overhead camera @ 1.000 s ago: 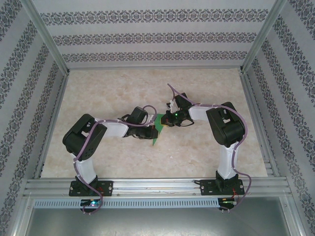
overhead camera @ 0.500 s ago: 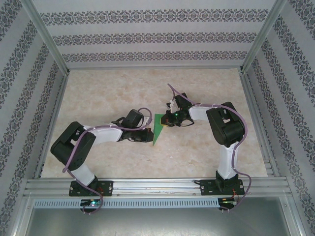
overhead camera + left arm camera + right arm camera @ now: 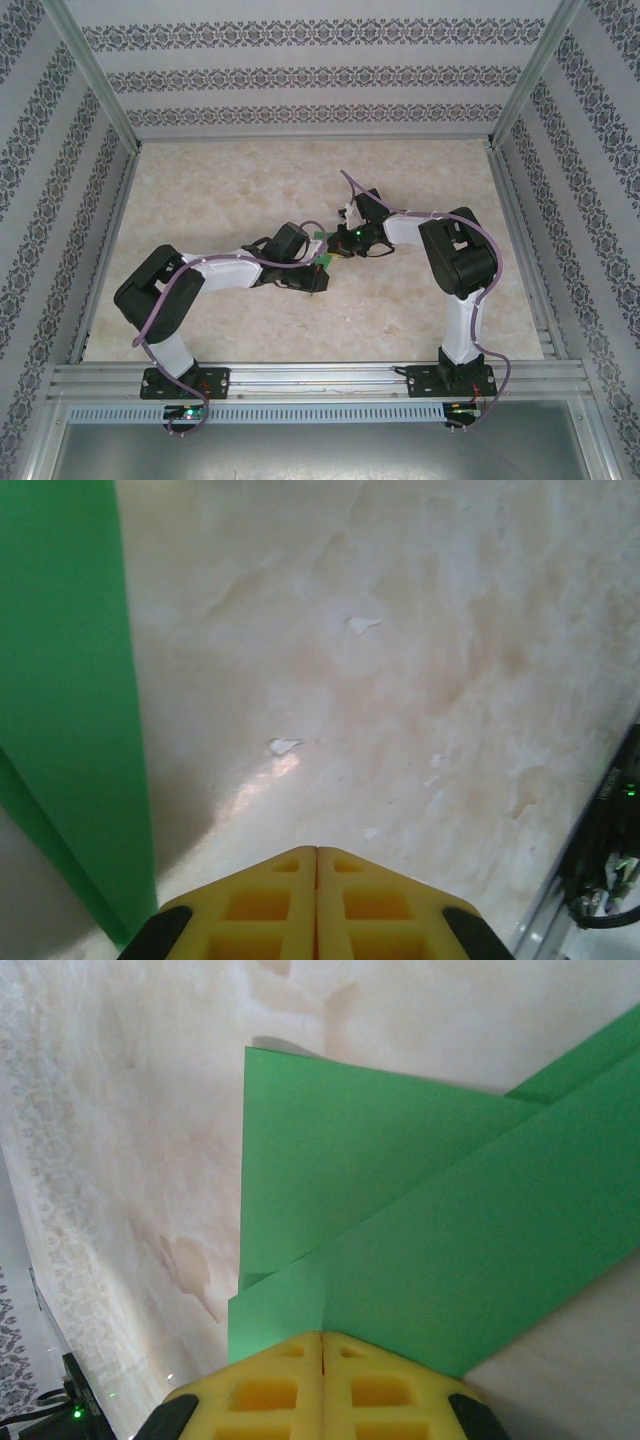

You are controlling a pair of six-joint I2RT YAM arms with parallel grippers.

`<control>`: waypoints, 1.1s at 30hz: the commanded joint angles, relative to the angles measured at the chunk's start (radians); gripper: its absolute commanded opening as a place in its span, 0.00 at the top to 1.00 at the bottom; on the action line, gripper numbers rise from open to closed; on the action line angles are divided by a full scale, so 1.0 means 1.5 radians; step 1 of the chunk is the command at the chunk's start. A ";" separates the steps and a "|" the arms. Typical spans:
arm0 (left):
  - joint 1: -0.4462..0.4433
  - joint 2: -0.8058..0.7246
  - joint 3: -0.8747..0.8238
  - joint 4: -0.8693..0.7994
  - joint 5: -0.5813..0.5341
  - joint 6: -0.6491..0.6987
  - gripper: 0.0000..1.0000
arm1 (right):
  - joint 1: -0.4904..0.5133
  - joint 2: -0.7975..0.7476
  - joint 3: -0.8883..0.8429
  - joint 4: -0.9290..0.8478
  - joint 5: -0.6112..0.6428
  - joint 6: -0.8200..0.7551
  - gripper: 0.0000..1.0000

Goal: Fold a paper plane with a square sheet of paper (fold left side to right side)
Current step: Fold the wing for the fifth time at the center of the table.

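The left hand [image 3: 316,852], fingers together and empty, has swung back in alongside the folded green paper [image 3: 400,1210], which lies mid-bench [image 3: 400,680] pinned under the closed right hand [image 3: 322,1340], so pressing the crease seems next.

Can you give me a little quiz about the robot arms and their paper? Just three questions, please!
1. True or false: the right gripper has its jaws wide open.
2. What colour is the folded paper? A red, B green, C blue.
3. Fill the gap: in the left wrist view, the paper lies to the ___ of the left gripper.

Key: 1 false, they are shut. 2 B. 3 left.
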 commanded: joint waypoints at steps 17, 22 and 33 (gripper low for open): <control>0.017 0.039 -0.041 0.045 -0.001 -0.027 0.93 | 0.006 0.054 -0.014 -0.077 0.087 -0.029 1.00; 0.017 0.025 -0.066 0.048 -0.003 -0.033 0.93 | 0.006 0.054 -0.011 -0.083 0.088 -0.033 1.00; 0.005 -0.035 -0.136 0.077 0.017 -0.044 0.93 | 0.005 0.054 -0.002 -0.097 0.090 -0.039 1.00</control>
